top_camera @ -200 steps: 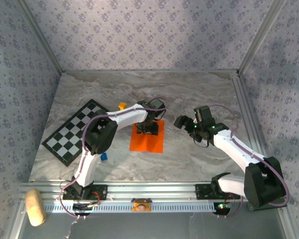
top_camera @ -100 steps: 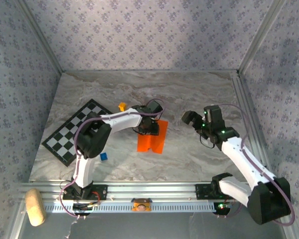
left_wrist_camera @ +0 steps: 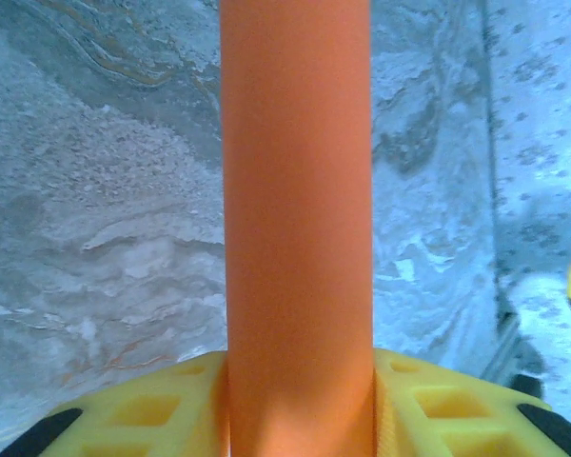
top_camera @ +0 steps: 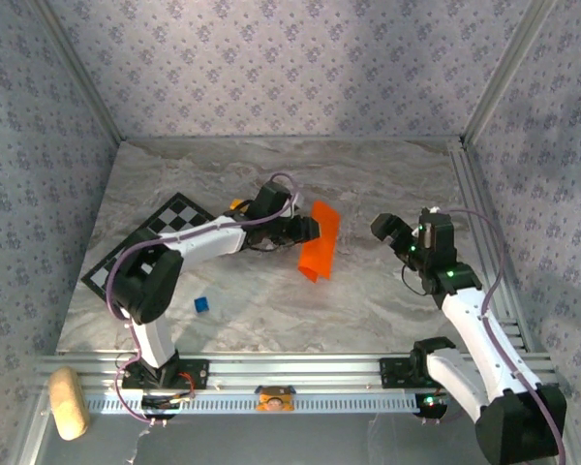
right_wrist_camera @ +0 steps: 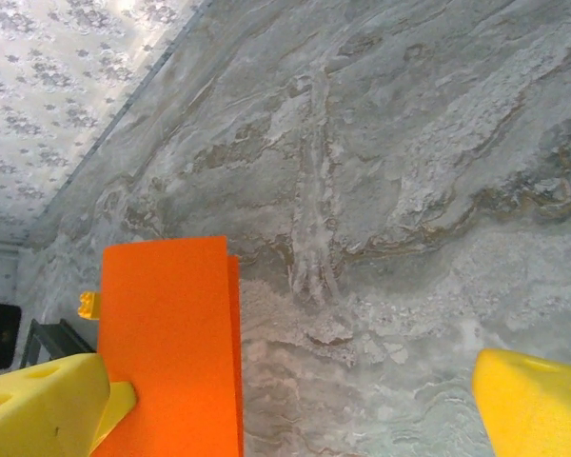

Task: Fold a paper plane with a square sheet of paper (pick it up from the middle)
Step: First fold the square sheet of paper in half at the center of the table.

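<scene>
The marble table point(top_camera: 368, 300) is lit softly and evenly. A darker patch is seen on the right wall point(top_camera: 552, 145). The square sheet of paper point(left_wrist_camera: 295, 238) is blurred up close.

No text, label, brand, number or sign could be read anywhere. The square sheet of paper point(top_camera: 320, 242) was plain orange on the faces shown, the checkered board point(top_camera: 165, 221) bore only black and white squares, and the walls point(top_camera: 271, 68) carried a repeated floral motif.

Paper point(top_camera: 321, 247) hangs between left claw point(top_camera: 308, 230) and right claw point(top_camera: 392, 232).
</scene>
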Tool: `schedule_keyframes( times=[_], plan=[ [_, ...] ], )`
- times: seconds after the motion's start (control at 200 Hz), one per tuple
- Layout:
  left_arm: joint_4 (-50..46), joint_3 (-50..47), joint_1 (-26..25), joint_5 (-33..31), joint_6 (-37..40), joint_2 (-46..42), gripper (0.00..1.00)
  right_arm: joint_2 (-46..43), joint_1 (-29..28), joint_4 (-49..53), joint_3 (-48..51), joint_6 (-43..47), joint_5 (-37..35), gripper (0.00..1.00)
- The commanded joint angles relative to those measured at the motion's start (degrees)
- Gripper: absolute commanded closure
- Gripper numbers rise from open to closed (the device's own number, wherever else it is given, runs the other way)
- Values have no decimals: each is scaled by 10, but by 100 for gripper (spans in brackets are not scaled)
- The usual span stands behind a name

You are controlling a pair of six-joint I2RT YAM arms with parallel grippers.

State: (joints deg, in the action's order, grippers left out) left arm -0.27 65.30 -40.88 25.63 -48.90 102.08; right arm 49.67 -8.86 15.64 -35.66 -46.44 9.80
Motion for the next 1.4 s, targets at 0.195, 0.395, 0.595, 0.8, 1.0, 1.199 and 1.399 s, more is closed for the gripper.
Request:
schedule_keyframes(
  times=[0.195, 0.395, 0.595, 0.8, 1.0, 1.199, 1.399],
  plan=[
    [140, -65, 0, 37, -81, 32, 63, 95, 17, -52, -13, 20, 181, 0],
    [116, -72, -7, 1, -76, 52, 63, 112, 9, -46, -16, 27, 178, 0],
    [67, -64, -16, -34, -62, 61, 62, 109, -8, -2, -18, 1, 91, 0],
    [17, -58, -17, -71, -39, 54, 60, 129, -26, -73, -3, 12, 154, 0],
    [-28, -47, -19, -98, -17, 48, 53, 145, -56, -78, -3, 34, 134, 0],
    [-71, -30, -27, -129, 4, 39, 48, 155, -70, -86, -4, 35, 130, 0],
    [-102, -18, -33, -173, 11, 27, 43, 173, -94, -89, -3, 45, 97, 0]
  ],
)
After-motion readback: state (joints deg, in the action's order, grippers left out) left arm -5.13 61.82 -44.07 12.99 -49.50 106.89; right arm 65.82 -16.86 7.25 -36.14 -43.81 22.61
